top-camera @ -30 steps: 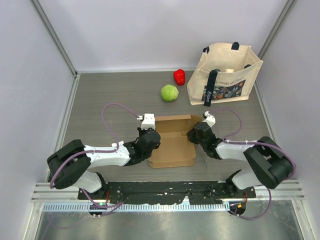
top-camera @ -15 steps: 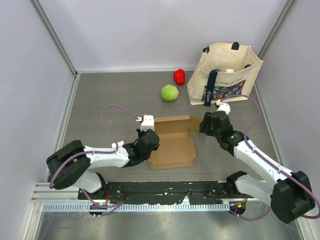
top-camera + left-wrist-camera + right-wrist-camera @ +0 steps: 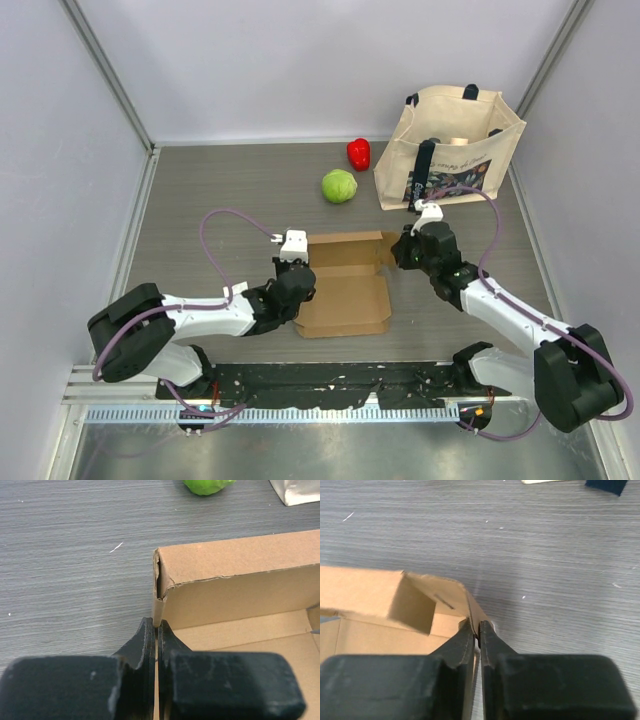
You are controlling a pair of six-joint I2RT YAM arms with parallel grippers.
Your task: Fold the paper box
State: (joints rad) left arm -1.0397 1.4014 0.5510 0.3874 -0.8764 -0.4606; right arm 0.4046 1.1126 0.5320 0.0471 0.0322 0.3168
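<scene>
The paper box [image 3: 345, 295], probably light, stiff and easily creased, lies mid-desk [image 3: 220, 190], its side walls pinched tight by the left tool [image 3: 156, 627] and right tool [image 3: 476, 632], sensible holds.

Top view: set high above and behind the arm bases, tilted steeply down toward the far wall, far enough back to take in the whole table [image 3: 220, 200]; left wrist view: mounted just behind the left tool [image 3: 156, 626], low over the table, facing the far side, very near the paper box [image 3: 235, 580] at its far left corner; right wrist view: likewise behind the right tool [image 3: 476, 630], close on the box's far right corner; shared by all three: box and table; shared by top and left wrist only: green cabbage [image 3: 205, 485].
</scene>
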